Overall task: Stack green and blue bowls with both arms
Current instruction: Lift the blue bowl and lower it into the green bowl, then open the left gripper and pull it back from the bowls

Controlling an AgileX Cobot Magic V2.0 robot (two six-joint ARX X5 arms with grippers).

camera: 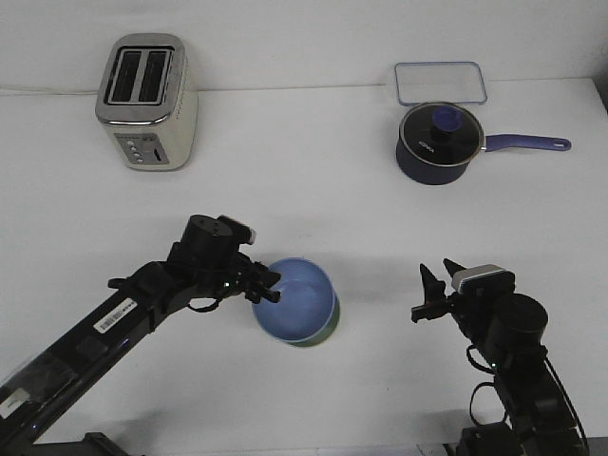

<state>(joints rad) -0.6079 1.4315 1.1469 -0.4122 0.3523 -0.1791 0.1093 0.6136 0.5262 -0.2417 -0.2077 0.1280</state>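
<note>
The light blue bowl (296,300) sits tilted inside the pale green bowl (326,333), of which only a thin sliver shows at the lower right. They are on the white table, near the middle front. My left gripper (267,286) is at the blue bowl's left rim and is shut on it. My right gripper (436,286) is open and empty, hovering to the right of the bowls with a clear gap between.
A silver toaster (147,103) stands at the back left. A dark navy saucepan (436,142) with a glass lid and a long handle is at the back right. A clear rectangular lid (441,83) lies behind it.
</note>
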